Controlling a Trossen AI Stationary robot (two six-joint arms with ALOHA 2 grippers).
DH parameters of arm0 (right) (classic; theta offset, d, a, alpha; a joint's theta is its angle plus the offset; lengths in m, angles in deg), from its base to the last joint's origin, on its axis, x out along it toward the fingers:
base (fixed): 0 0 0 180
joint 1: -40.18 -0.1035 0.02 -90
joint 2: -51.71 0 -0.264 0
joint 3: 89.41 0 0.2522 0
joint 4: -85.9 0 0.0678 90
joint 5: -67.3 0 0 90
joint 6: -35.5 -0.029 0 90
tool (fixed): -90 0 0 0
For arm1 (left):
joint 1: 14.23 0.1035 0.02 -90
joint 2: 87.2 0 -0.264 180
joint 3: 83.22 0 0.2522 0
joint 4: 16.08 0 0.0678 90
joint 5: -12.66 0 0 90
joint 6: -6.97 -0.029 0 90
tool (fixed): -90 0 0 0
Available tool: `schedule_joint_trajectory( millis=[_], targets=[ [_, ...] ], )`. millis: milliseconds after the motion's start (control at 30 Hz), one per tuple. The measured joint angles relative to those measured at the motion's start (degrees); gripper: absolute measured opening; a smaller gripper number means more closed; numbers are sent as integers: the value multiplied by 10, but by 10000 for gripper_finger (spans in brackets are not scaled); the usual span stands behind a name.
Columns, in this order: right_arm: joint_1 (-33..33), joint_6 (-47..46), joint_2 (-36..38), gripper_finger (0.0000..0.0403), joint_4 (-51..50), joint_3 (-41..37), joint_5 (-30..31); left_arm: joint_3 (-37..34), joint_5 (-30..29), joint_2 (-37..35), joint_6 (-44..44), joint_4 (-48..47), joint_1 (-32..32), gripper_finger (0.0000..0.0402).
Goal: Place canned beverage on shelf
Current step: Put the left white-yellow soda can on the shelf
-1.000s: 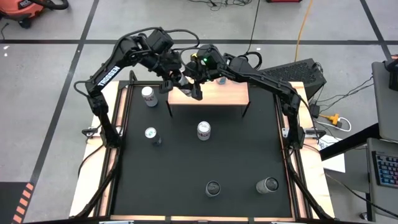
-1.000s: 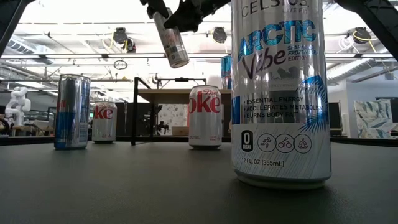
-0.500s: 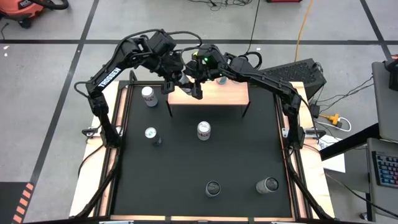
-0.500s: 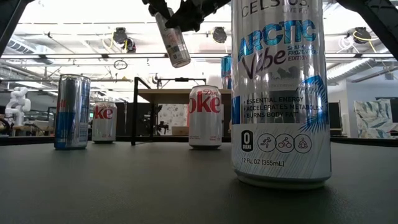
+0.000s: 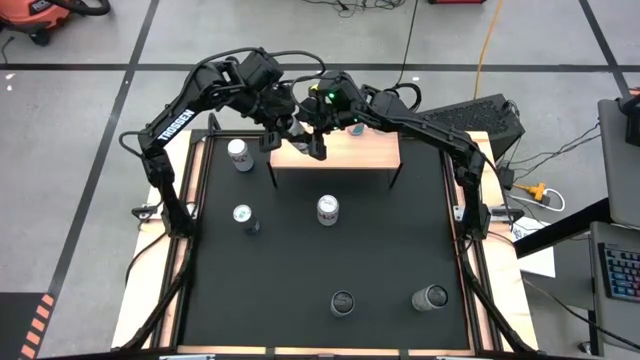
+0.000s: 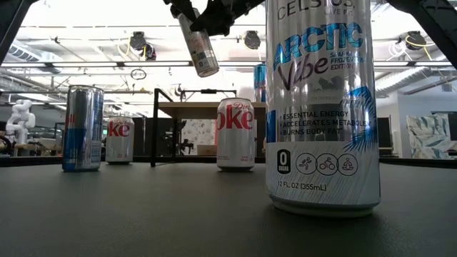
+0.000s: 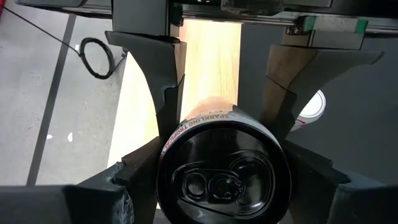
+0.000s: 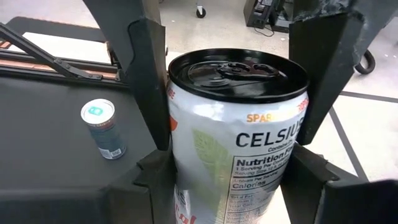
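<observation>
Upper centre of the high view: both the left gripper and right gripper clamp one tilted can above the shelf; uneven release could topple it

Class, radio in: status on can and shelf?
Grippers: left gripper, right gripper both shut on can. Can tilted, aloft over shelf left end. Bare wood below.

Light wood shelf, black mat, red-lettered silver can
</observation>
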Motion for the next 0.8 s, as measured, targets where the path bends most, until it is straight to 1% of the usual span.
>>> schedule_joint_trajectory(
  millis=[133,333,600,700,800],
  targets=[
    [0,4,6,193,-11,0,16,0,-1,0,-3,21,0,263],
    [2,9,12,193,-17,0,15,0,-3,0,-1,31,0,263],
    [5,3,13,193,-18,0,13,0,20,0,10,43,1,266],
    [5,-2,13,193,-17,0,13,0,18,0,51,45,5,283],
    [6,-9,13,193,-17,0,21,0,13,0,84,57,17,316]
  ],
)
